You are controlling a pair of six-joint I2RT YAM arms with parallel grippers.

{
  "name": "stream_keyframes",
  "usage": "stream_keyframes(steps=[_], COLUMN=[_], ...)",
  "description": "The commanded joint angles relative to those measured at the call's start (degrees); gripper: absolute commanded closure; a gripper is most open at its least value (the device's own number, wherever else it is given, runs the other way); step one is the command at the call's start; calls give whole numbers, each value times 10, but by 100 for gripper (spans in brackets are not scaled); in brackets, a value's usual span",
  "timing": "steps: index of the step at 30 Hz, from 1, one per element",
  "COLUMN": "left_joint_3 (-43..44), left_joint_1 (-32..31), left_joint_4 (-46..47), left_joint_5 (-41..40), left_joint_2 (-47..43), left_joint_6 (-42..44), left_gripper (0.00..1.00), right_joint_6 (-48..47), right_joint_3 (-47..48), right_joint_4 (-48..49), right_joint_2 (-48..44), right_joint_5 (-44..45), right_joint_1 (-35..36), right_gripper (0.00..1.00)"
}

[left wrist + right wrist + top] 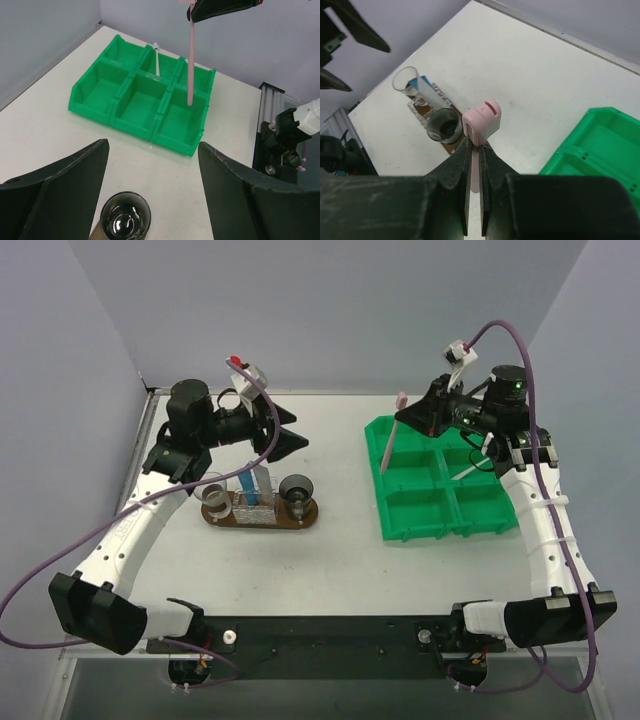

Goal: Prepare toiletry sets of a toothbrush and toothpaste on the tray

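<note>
A dark brown wooden tray (pixel 308 517) lies left of centre with two clear cups on it. Between the cups rest a blue and a whitish toothpaste tube (pixel 256 485) (pixel 431 91). My right gripper (pixel 408 420) (pixel 476 145) is shut on a pale pink toothbrush (pixel 393 435) (pixel 482 121). The toothbrush hangs almost upright over the left edge of the green bin, and it also shows in the left wrist view (pixel 190 65). My left gripper (pixel 292 430) (pixel 153 145) hovers open just behind the tray, above the right cup (pixel 125 220), with nothing between its fingers.
A green sectioned bin (pixel 405 510) (pixel 90 92) sits at the right, with a white toothbrush (pixel 470 472) (pixel 157 59) lying in its middle right compartment. The second clear cup (pixel 215 492) (pixel 409 80) stands at the tray's left end. Grey walls close in the table's back and sides.
</note>
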Motion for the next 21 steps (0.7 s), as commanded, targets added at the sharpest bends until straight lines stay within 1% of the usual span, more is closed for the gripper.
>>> stream_keyframes(steps=[1, 3, 4, 6, 10, 12, 19, 21], left_joint_3=[46, 53, 58, 69, 76, 78, 92, 91], left_joint_1=[-35, -51, -70, -85, -121, -130, -156, -160], left_joint_4=[60, 65, 64, 57, 70, 92, 111, 121], left_joint_5=[40, 36, 32, 20, 22, 15, 4, 6], left_joint_2=[18, 26, 30, 40, 62, 69, 98, 102], left_joint_6=[-60, -65, -65, -65, -86, -97, -112, -120], left_gripper=[18, 18, 18, 19, 19, 19, 19, 22], right_joint_6=[12, 25, 24, 23, 17, 17, 11, 14], right_joint_3=[41, 45, 46, 46, 44, 43, 36, 34], right_joint_4=[26, 31, 32, 30, 29, 31, 31, 35], right_joint_2=[-18, -14, -16, -16, -19, -20, -28, -31], right_joint_5=[-81, -99, -100, -103, -103, -103, -94, -91], right_joint_1=[31, 48, 55, 76, 104, 118, 152, 154], right_gripper=[100, 100, 100, 100, 100, 100, 100, 100])
